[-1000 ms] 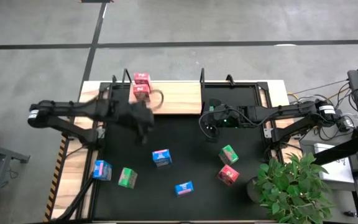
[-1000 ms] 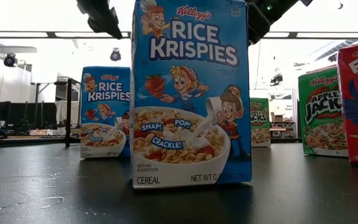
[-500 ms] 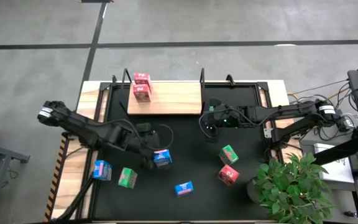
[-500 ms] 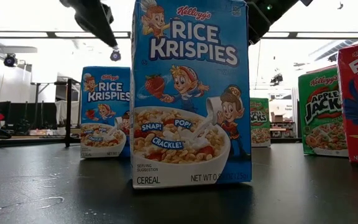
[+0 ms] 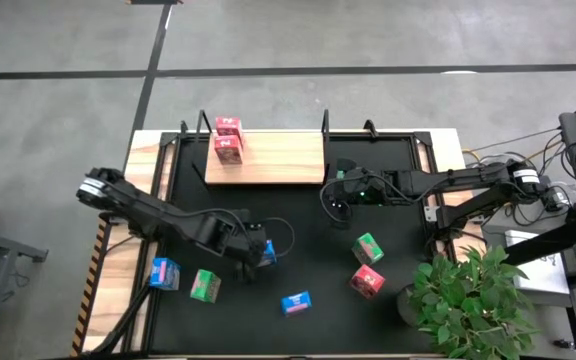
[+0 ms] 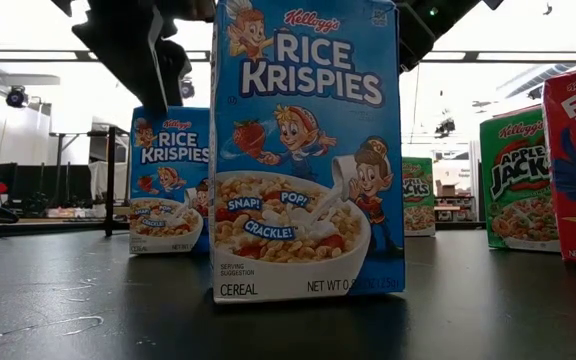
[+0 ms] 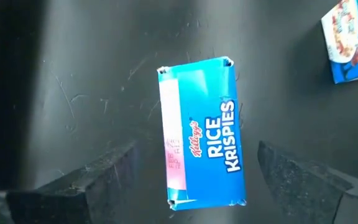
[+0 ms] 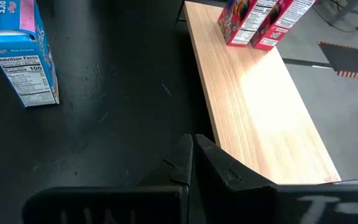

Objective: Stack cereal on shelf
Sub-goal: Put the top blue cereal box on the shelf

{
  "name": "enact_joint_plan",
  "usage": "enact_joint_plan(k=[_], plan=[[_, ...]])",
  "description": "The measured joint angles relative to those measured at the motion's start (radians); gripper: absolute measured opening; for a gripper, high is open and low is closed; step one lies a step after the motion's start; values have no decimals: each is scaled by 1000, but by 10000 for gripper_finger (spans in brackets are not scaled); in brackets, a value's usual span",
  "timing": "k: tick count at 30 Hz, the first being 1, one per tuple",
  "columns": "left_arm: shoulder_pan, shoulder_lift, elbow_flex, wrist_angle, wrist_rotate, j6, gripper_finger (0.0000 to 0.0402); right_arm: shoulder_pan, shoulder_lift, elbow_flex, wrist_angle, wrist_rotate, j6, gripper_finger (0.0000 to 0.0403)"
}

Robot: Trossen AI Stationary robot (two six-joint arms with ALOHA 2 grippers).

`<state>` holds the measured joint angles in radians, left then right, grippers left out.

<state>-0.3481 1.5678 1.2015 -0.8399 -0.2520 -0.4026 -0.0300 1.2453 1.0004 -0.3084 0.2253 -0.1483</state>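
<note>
Hovering wide open, the left end effector (image 7: 194, 168) straddles a blue cereal box (image 7: 201, 134), fingers not touching it.

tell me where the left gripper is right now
In the high view the left gripper hangs open over a blue cereal box mid-mat.

Two pink-red cereal boxes (image 5: 227, 139) stand side by side, touching, at the left end of the light wooden shelf (image 5: 278, 158). On the black mat, a blue box (image 7: 202, 132) stands upright, with two more blue (image 5: 295, 302), two green (image 5: 205, 286) and one pink-red box (image 5: 366, 281) scattered around.
</note>
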Motion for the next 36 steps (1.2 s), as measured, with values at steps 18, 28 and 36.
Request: enact_joint_plan(k=[18,28,36], plan=[[0,23,0,-8,0,27,147,0,0,0,0,0,3,9],[11,19,111,-106,-27,208,130,0,0,0,-1,0,7,9],[135,17,321,-264,-105,581,130,0,0,0,-2,0,7,9]])
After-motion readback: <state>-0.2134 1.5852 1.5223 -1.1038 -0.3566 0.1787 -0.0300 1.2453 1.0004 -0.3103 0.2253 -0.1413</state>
